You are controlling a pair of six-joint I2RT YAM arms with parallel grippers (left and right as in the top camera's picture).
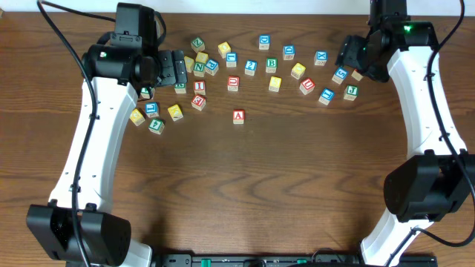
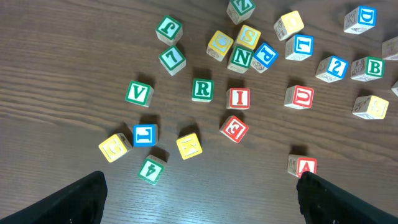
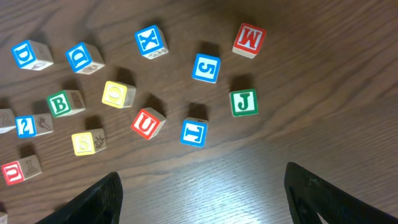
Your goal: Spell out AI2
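Jaws on both sides are gaping wide and carrying nothing: the left gripper [image 2: 200, 186] is hovering over the left end of the blocks, the right gripper [image 3: 202, 174] over the right end. Working down from the biggest thing, the wooden table [image 1: 297, 193] is lying bare across its near half, and that looks to me like the place for the word. The left arm [image 1: 93, 148] and right arm [image 1: 419, 111] are reaching in from either side, and between them the scatter of cubes [image 1: 275, 84] is sprawling along the far side. Now here's where I'm sensing trouble: the red I cube [image 2: 239, 98] is sitting just beside a green R cube [image 2: 202, 89], with a skewed red cube [image 2: 234, 129] near its other corner, so fingers spread this wide and dropping carelessly could be knocking a neighbour or pinching two at once. The blue 2 cube [image 2: 330, 67] is crowding up just beside a green B cube [image 2: 373, 67], same hazard, and it's lying about midway between the arms, so both going for it would be asking for a clash. Look-alikes are lurking too: a red U cube [image 2: 300, 96] near the I, a blue 5 cube [image 3: 206, 67] over on the right, so grabbing by colour alone would be spelling the wrong thing. As for the pieces themselves, they're showing as small pale wooden cubes, each with a white character on a coloured face. The red A cube [image 1: 238, 116] is standing alone, apart from the scatter toward the near side, its letter reading upright from overhead; the I is facing up plainly; the 2 is showing slightly skewed in the left wrist view.
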